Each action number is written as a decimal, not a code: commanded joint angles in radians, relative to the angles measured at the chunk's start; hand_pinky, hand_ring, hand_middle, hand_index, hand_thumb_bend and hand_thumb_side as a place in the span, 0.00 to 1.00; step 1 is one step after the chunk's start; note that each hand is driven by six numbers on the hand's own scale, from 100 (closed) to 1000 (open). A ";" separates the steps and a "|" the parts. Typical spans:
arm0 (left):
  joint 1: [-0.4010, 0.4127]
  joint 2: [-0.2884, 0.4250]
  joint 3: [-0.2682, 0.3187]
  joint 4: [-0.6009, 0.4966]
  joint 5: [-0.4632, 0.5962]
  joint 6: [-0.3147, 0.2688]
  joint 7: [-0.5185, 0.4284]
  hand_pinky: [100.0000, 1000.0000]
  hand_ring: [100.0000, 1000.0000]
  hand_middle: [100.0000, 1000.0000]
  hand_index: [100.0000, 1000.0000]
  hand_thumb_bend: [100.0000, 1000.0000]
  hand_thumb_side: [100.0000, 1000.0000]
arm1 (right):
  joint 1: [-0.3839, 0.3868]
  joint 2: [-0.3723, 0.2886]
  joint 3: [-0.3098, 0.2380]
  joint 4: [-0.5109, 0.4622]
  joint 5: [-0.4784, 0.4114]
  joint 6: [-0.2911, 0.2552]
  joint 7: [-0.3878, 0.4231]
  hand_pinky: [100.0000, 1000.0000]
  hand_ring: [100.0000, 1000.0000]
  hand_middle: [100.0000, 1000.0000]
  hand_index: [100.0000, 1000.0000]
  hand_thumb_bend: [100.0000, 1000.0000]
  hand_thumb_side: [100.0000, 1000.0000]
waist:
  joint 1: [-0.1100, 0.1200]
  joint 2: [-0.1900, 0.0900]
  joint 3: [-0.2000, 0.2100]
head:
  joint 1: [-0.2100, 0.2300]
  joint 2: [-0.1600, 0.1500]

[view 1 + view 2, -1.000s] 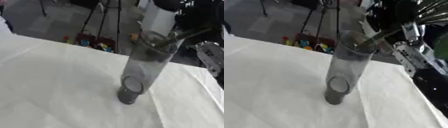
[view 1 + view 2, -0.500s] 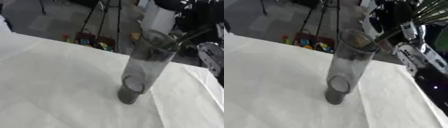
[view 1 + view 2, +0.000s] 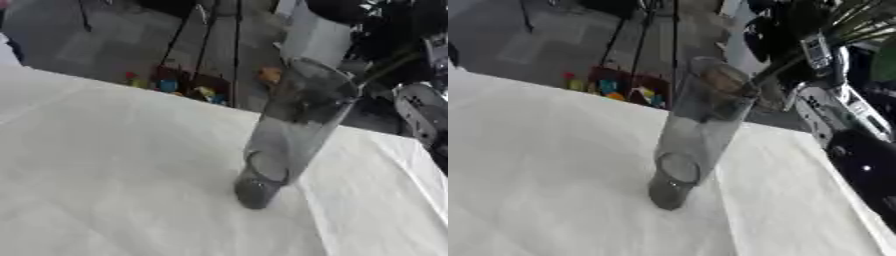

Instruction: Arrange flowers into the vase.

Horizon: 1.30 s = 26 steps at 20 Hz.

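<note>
White cloth (image 3: 105, 165) carries 1 tall clear vase (image 3: 289, 130), green stems (image 3: 798, 60) at its rim; robot hand state unclear.

Black right arm (image 3: 859, 160) — glossy shell, silver-white link, small light dot

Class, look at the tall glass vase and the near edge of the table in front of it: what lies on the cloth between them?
Nothing: between the glass vase and the near edge there is only bare white tablecloth, seen in both eye views.

One glass vase (image 3: 289, 132); one white table (image 3: 105, 175); several green stems (image 3: 846, 22).
</note>
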 commanded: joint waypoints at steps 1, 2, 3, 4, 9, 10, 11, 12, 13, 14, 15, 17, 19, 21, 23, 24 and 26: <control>0.000 0.002 -0.001 -0.013 -0.005 0.000 -0.003 0.65 1.00 0.95 0.96 0.00 1.00 | -0.024 -0.024 -0.011 0.022 -0.020 -0.136 0.168 0.00 0.03 0.00 0.06 0.00 0.16 | 0.009 -0.020 -0.001 | -0.005 -0.014; 0.000 0.002 -0.001 -0.013 -0.005 0.000 -0.004 0.65 1.00 0.95 0.96 0.00 1.00 | -0.028 -0.023 -0.012 0.029 -0.022 -0.128 0.169 0.00 0.03 0.00 0.07 0.00 0.16 | 0.009 -0.020 -0.002 | -0.006 -0.014; 0.000 0.001 -0.002 -0.013 -0.006 0.001 -0.004 0.65 1.00 0.95 0.96 0.00 1.00 | -0.031 -0.022 -0.012 0.036 -0.023 -0.120 0.170 0.00 0.03 0.00 0.07 0.00 0.16 | 0.009 -0.019 -0.003 | -0.006 -0.014; 0.000 0.000 -0.002 -0.013 -0.006 0.001 -0.004 0.65 1.00 0.95 0.96 0.00 1.00 | -0.034 -0.021 -0.013 0.040 -0.023 -0.115 0.171 0.00 0.03 0.00 0.07 0.00 0.16 | 0.009 -0.019 -0.003 | -0.006 -0.014; -0.001 -0.002 -0.002 -0.013 -0.006 0.003 -0.005 0.65 1.00 0.95 0.96 0.00 1.00 | -0.032 -0.013 -0.006 0.055 -0.031 -0.103 0.172 0.00 0.03 0.00 0.07 0.00 0.16 | 0.009 -0.015 -0.005 | -0.008 -0.013; -0.001 -0.003 -0.003 -0.013 -0.006 0.005 -0.006 0.65 1.00 0.95 0.96 0.00 1.00 | -0.023 -0.009 0.008 0.064 -0.040 -0.094 0.164 0.00 0.03 0.00 0.07 0.00 0.16 | 0.009 -0.014 -0.004 | -0.011 -0.011; 0.000 -0.004 -0.004 -0.013 -0.006 0.007 -0.007 0.65 1.00 0.95 0.96 0.00 1.00 | -0.021 -0.008 0.026 0.067 -0.051 -0.083 0.153 0.00 0.03 0.00 0.07 0.00 0.16 | 0.009 -0.015 -0.003 | -0.014 -0.009; 0.001 -0.005 -0.004 -0.013 -0.006 0.009 -0.008 0.65 1.00 0.95 0.96 0.00 1.00 | -0.026 -0.008 0.046 0.067 -0.063 -0.071 0.141 0.00 0.03 0.00 0.07 0.00 0.16 | 0.009 -0.017 -0.004 | -0.015 -0.006; 0.002 -0.005 -0.004 -0.013 -0.006 0.011 -0.008 0.65 1.00 0.96 0.96 0.00 1.00 | -0.035 -0.009 0.066 0.063 -0.075 -0.058 0.129 0.00 0.03 0.00 0.07 0.00 0.16 | 0.009 -0.019 -0.005 | -0.016 -0.004; 0.003 -0.006 -0.004 -0.013 -0.005 0.013 -0.009 0.65 1.00 0.96 0.96 0.00 1.00 | -0.045 -0.010 0.083 0.058 -0.088 -0.046 0.116 0.00 0.03 0.00 0.07 0.00 0.16 | 0.009 -0.021 -0.007 | -0.016 -0.004; 0.004 -0.005 -0.004 -0.013 -0.004 0.015 -0.010 0.65 1.00 0.95 0.96 0.00 1.00 | -0.054 -0.011 0.094 0.053 -0.100 -0.032 0.103 0.00 0.03 0.00 0.07 0.00 0.16 | 0.009 -0.024 -0.010 | -0.016 -0.005; 0.003 -0.005 -0.004 -0.013 -0.001 0.018 -0.011 0.65 1.00 0.96 0.96 0.00 1.00 | -0.069 -0.011 0.100 0.042 -0.109 -0.007 0.078 0.00 0.03 0.00 0.07 0.00 0.16 | 0.009 -0.029 -0.015 | -0.017 -0.005; 0.003 -0.006 -0.003 -0.013 0.003 0.021 -0.012 0.65 1.00 0.96 0.96 0.00 1.00 | -0.077 -0.009 0.099 0.035 -0.108 0.019 0.055 0.00 0.03 0.00 0.07 0.00 0.16 | 0.009 -0.033 -0.021 | -0.017 -0.006; 0.004 -0.006 -0.002 -0.013 0.006 0.024 -0.014 0.65 1.00 0.96 0.96 0.00 1.00 | -0.082 -0.006 0.099 0.027 -0.106 0.044 0.039 0.00 0.03 0.00 0.07 0.00 0.16 | 0.009 -0.036 -0.023 | -0.016 -0.007; 0.004 -0.006 -0.002 -0.013 0.009 0.027 -0.016 0.65 1.00 0.96 0.96 0.00 1.00 | -0.089 -0.002 0.105 0.019 -0.110 0.071 0.026 0.00 0.03 0.00 0.07 0.00 0.16 | 0.009 -0.039 -0.023 | -0.018 -0.006; 0.004 -0.007 -0.001 -0.013 0.011 0.029 -0.017 0.65 1.00 0.96 0.96 0.00 1.00 | -0.095 0.000 0.106 0.014 -0.114 0.085 0.022 0.00 0.03 0.00 0.07 0.00 0.16 | 0.009 -0.041 -0.023 | -0.018 -0.006; 0.005 -0.008 -0.002 -0.013 0.014 0.032 -0.020 0.65 1.00 0.96 0.96 0.00 1.00 | -0.108 0.006 0.108 0.005 -0.123 0.113 0.014 0.00 0.03 0.00 0.07 0.00 0.16 | 0.009 -0.045 -0.025 | -0.018 -0.007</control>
